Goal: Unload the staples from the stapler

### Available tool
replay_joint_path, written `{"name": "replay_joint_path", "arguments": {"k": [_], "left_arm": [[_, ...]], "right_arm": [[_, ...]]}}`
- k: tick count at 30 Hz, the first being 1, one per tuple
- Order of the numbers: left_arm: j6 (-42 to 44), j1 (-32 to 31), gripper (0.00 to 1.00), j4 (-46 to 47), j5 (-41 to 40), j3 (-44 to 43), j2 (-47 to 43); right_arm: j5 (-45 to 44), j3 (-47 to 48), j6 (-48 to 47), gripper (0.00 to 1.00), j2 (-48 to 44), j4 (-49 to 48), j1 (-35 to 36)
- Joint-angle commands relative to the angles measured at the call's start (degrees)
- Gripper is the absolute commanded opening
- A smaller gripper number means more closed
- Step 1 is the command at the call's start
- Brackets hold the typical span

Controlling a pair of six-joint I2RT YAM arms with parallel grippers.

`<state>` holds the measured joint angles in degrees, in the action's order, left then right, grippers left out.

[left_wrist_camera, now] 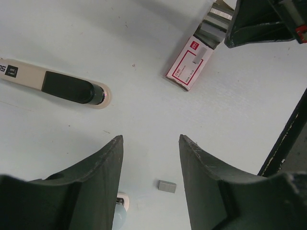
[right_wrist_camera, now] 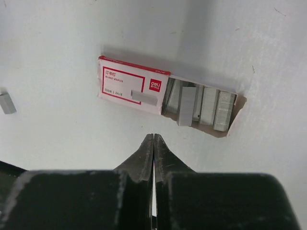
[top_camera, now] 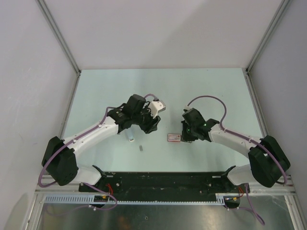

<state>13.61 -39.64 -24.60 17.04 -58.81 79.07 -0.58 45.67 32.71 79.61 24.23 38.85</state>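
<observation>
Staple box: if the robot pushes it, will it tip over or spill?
The staple box lies flat, so it would probably slide rather than tip. Its tray sticks out open, so the staple strips inside could shift or spill. It looks like thin card, likely easy to crush.

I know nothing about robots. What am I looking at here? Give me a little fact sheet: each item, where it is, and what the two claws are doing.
stapler: pale blue and white, mostly hidden under the left gripper
loose staples: short grey strip lying near the stapler, apart from it
staple box: red and white, tray slid out, staple strips showing
cream and black bar: lying by itself, untouched
left gripper: open, nothing between its fingers
right gripper: shut, empty, pointing at the staple box
</observation>
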Motion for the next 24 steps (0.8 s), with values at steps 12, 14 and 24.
{"name": "replay_joint_path", "arguments": {"k": [12, 14, 24], "left_arm": [[3.83, -1.06, 0.55, 0.96, -0.15, 0.40, -2.29], [3.92, -1.08, 0.55, 1.00, -0.22, 0.44, -2.37], [4.10, -1.19, 0.55, 1.00, -0.41, 0.34, -2.38]], "right_arm": [[4.83, -1.81, -4.75, 0.00, -0.14, 0.92, -2.28], [4.83, -1.81, -5.22, 0.00, 0.15, 0.96, -2.48], [5.41, -1.82, -7.35, 0.00, 2.70, 0.98, -3.56]]}}
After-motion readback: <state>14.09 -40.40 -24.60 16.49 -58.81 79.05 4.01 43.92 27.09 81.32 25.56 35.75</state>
